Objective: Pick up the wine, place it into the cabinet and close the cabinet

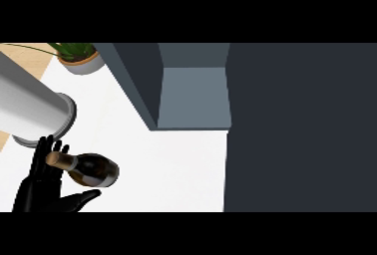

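While the left hand [46,187] stands beside the wine [92,170] with fingers [44,152] straight and open, holding nothing, the bottle rests on the white worktop [177,164], its cork by the fingertips; a sound grasp would, I judge, curl round the body before lifting toward the open cabinet [193,94]; a potted plant [77,57] and a grey cylinder [33,112] stand nearby; the right hand is unseen.
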Action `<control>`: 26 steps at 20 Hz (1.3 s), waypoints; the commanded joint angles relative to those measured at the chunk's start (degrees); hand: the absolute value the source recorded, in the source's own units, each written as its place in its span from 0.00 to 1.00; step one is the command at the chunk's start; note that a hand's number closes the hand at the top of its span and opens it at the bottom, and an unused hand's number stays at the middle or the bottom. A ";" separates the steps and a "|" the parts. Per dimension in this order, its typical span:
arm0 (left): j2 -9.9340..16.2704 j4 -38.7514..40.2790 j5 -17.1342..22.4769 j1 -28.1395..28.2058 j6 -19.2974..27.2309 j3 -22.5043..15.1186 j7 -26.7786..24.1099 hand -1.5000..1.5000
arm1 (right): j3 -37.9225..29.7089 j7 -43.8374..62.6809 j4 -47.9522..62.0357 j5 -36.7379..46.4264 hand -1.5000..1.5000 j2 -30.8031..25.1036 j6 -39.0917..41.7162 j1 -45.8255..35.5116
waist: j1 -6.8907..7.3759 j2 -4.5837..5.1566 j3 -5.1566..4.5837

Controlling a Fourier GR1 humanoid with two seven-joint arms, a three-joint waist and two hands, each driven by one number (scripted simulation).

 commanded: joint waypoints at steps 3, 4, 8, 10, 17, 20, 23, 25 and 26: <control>0.54 7.30 -1.23 -4.55 0.22 1.15 -3.13 0.00 | 3.07 5.77 -10.56 -2.63 0.00 1.98 -2.96 1.17 | -0.02 0.03 -0.03; 1.19 0.82 0.57 -0.27 -1.57 0.48 0.44 0.00 | 1.72 1.34 -9.34 -3.40 0.00 1.94 0.10 4.18 | 0.23 -0.01 0.03; -0.15 5.30 -1.04 -1.79 -1.63 -0.29 -3.66 0.00 | -1.10 3.98 -7.24 -5.20 0.00 0.69 -1.70 -0.69 | 0.33 0.04 0.02; 0.41 8.66 -1.04 -2.17 -2.50 0.68 -5.82 0.00 | -1.10 5.33 -9.80 -5.87 0.00 0.37 -1.37 0.60 | 0.11 0.01 0.01; 2.09 20.32 -1.02 -8.35 -3.56 3.31 -11.04 0.00 | -0.15 0.64 -8.22 -4.17 0.00 1.36 0.76 3.23 | -0.03 0.08 0.01; 0.21 17.23 -1.77 -5.46 -2.72 1.12 -9.54 0.00 | 0.33 2.75 -11.28 -4.64 0.00 1.47 0.87 5.92 | 0.03 -0.02 0.02; 1.24 19.65 -0.33 -6.78 -5.07 1.94 -10.68 0.00 | 0.70 3.72 -9.91 -4.32 0.00 1.38 -0.53 2.42 | 0.17 0.03 0.00; 1.72 26.33 -0.95 -7.56 -6.38 3.23 -16.39 0.00 | -0.72 4.66 -8.14 -4.62 0.00 0.41 -0.91 0.70 | 0.19 0.08 -0.02; 2.33 25.95 0.09 -11.72 -4.81 3.87 -12.75 0.00 | 2.18 6.66 -9.14 -2.28 0.00 0.92 -2.37 -1.09 | 0.15 0.07 -0.02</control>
